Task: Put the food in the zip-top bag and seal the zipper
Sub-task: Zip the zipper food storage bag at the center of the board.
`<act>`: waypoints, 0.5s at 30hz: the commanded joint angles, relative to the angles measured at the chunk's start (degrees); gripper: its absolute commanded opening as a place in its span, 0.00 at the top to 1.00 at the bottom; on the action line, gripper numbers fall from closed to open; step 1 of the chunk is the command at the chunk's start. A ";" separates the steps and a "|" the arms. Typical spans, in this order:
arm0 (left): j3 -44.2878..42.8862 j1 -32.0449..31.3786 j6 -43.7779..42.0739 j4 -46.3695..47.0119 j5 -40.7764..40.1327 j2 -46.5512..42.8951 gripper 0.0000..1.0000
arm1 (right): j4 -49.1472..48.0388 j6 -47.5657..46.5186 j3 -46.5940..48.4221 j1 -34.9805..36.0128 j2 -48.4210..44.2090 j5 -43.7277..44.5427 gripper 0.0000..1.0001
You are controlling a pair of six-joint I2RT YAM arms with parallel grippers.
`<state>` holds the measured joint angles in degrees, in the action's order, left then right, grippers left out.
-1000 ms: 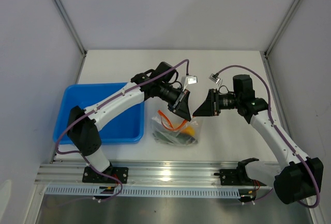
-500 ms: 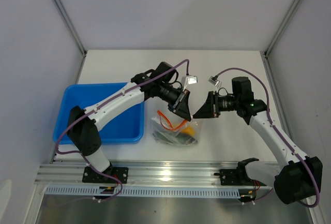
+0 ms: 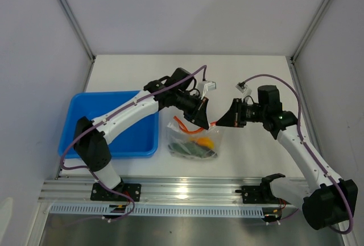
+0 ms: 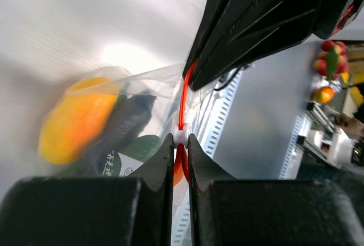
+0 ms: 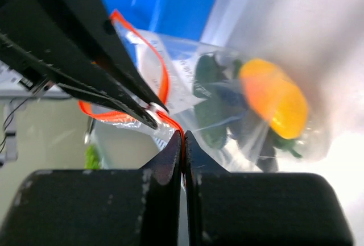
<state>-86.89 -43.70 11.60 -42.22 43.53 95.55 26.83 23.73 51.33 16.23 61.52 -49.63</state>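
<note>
Left end effector [image 4: 181, 138] and right end effector [image 5: 183, 135] each pinch the thin orange-red zipper strip [image 4: 182, 104] of the clear crinkly plastic bag [image 3: 175, 136]; the white label [image 4: 116, 165] inside is illegible.

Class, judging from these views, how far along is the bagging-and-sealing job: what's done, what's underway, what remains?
Done: the food lies inside the zip-top bag. In hand: left gripper and right gripper both pinch the zipper. Left: its strands gape apart, so the seal remains.

Robot lab cell: white panel walls [image 3: 170, 13], aluminium rail [image 3: 182, 190].
</note>
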 commanded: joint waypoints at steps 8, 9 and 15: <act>-3.81 0.11 -0.78 -4.01 -19.17 -10.90 0.99 | 6.22 -1.58 4.39 -2.69 -0.69 13.06 1.00; -3.98 0.11 -0.96 -4.19 -20.14 -11.52 0.99 | 6.22 -1.58 4.48 -2.87 -0.70 13.06 1.00; -3.20 0.11 -2.01 -5.94 -24.63 -15.04 0.99 | 6.83 -1.93 5.44 -3.04 -0.70 13.76 1.00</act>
<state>-87.68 -44.23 11.25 -45.84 23.53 84.60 30.85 23.53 54.70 14.24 61.47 -40.71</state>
